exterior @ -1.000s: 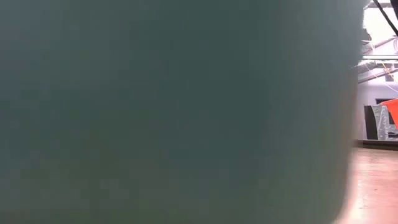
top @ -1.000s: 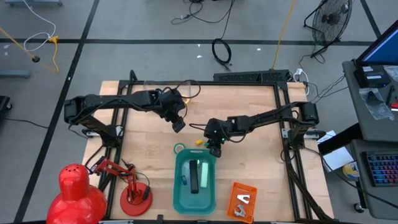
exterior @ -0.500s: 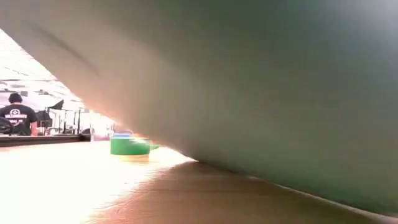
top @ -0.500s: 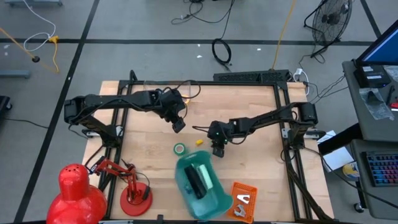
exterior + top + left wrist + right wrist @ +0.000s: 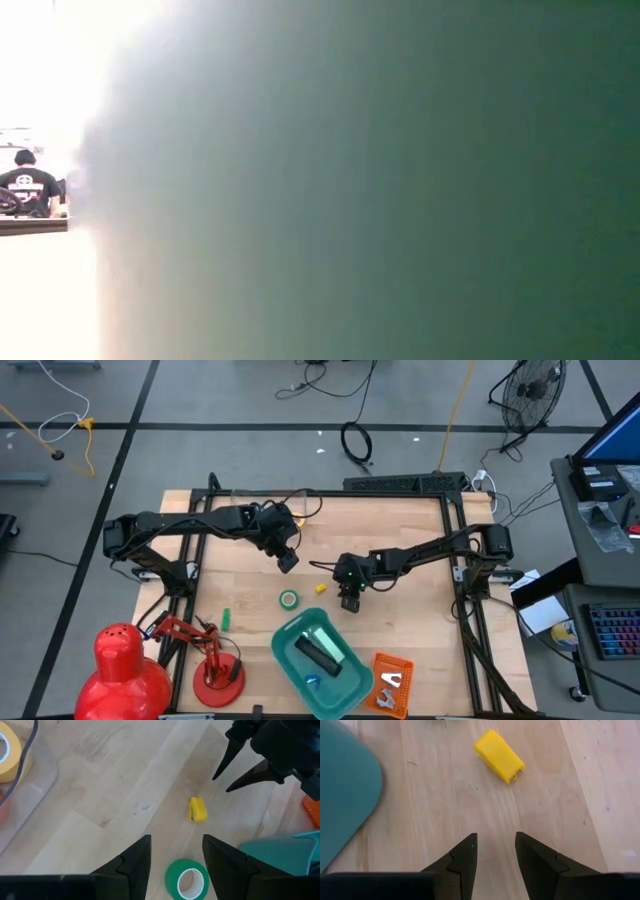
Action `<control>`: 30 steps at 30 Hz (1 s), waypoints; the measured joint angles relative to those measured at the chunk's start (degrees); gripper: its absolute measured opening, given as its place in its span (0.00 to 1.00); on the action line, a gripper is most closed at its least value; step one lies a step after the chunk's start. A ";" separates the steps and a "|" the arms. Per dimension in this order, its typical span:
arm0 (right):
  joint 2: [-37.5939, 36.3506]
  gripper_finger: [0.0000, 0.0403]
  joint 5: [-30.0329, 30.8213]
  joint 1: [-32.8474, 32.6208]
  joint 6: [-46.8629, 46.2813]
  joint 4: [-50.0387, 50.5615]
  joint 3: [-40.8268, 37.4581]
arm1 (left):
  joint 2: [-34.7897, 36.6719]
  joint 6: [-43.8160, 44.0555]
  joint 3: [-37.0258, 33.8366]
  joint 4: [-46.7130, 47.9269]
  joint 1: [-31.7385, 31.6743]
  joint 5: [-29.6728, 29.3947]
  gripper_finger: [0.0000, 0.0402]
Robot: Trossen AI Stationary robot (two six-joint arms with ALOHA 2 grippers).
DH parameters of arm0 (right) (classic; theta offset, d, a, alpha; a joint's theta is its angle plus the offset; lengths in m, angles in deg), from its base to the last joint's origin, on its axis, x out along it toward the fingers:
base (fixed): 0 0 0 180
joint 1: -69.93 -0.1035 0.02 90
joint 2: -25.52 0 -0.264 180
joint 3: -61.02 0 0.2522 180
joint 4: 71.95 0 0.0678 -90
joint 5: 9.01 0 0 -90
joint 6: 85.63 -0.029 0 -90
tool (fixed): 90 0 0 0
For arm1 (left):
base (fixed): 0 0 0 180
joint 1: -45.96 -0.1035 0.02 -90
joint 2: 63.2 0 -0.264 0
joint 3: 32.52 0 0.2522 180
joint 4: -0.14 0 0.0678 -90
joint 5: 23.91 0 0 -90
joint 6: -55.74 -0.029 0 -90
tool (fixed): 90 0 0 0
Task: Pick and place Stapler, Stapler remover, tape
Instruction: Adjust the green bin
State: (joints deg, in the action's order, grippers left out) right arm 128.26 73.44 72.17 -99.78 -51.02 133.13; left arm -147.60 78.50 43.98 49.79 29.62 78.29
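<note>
A green tape roll [image 5: 288, 599] lies flat on the table, and shows in the left wrist view [image 5: 187, 880] too. The black stapler [image 5: 322, 652] lies in the teal bin [image 5: 345, 695] beside a small blue thing [image 5: 310, 680]. The stapler remover [image 5: 390, 682] lies in an orange tray [image 5: 376, 665]. A yellow tape roll [image 5: 7, 750] sits behind a clear wall. My left gripper [image 5: 287, 562] hangs open on the far side of the green roll [image 5: 175, 857]. My right gripper [image 5: 349, 601] is open over bare wood beside a yellow block [image 5: 499, 756], touching nothing.
The teal bin stands askew at the near edge and its wall [image 5: 400, 180] blocks almost all of the low view. A small green block [image 5: 226, 620] lies left of the bin. A red desk lamp [image 5: 212, 660] stands at the near left corner. A person [image 5: 28, 185] sits beyond the table.
The teal bin has slid toward the near edge and turned about, its far end swinging left, with the stapler still inside. A small green block now lies on the table left of it. The green tape roll and yellow block have stayed where they were. The left gripper kept still; the right moved slightly.
</note>
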 joint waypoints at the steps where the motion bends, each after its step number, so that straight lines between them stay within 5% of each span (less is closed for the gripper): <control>1: 0.00 0.32 -0.02 0.00 -0.10 0.02 0.00 | 0.00 0.00 0.00 0.21 0.05 0.16 0.45; 30: -0.07 0.32 -3.66 1.19 3.06 -5.71 0.30 | 0.00 3.15 0.00 3.51 6.39 -1.99 0.45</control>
State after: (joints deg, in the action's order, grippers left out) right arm 128.19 69.78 73.36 -96.72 -56.73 133.43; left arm -147.60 81.65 43.98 53.30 36.01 76.30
